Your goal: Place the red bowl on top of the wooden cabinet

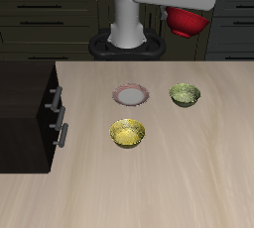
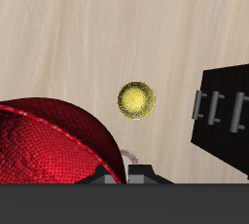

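Observation:
The red bowl (image 1: 186, 21) hangs high above the table's back part, held by its rim in my gripper (image 1: 182, 7), which is shut on it. In the wrist view the red bowl (image 2: 53, 145) fills the near field beside my fingertips (image 2: 124, 174). The wooden cabinet (image 1: 25, 113), very dark with three drawer fronts and silver bar handles, stands at the table's side edge, far from the bowl. It also shows in the wrist view (image 2: 226, 116). Its flat top is bare.
A yellow bowl (image 1: 127, 133) sits mid-table, also seen in the wrist view (image 2: 136, 99). An olive-green bowl (image 1: 185, 94) sits farther back. A white plate with a reddish rim (image 1: 131, 95) lies behind the yellow bowl.

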Robot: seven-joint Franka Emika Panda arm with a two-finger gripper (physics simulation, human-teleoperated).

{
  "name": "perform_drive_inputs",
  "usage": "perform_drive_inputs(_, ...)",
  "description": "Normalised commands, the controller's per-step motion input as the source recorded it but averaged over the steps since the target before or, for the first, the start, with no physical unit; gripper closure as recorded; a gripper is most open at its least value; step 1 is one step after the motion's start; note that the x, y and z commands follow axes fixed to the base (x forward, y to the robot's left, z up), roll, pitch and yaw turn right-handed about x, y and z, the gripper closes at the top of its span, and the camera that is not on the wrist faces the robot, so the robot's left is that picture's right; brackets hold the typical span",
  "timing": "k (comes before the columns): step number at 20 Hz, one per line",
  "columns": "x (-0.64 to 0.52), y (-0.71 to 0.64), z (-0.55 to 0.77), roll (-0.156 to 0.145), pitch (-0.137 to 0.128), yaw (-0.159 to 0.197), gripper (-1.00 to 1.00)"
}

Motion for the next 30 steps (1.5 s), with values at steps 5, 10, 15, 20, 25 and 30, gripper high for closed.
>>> perform_drive_inputs(5,-0.06,-0.31,0.05,-0.014,-0.004,-0.009,1.00)
perform_drive_inputs(10,0.00,-0.02,0.05,0.008,-0.002,-0.013,1.00)
perform_drive_inputs(15,-0.02,-0.11,-0.02,-0.004,-0.010,0.000,1.00)
perform_drive_inputs(20,-0.01,-0.06,-0.01,-0.017,-0.002,0.003,1.00)
perform_drive_inputs(25,-0.07,-0.39,-0.02,-0.061,0.000,0.005,1.00)
perform_drive_inputs(30,-0.07,-0.17,-0.01,0.023,0.010,-0.028,1.00)
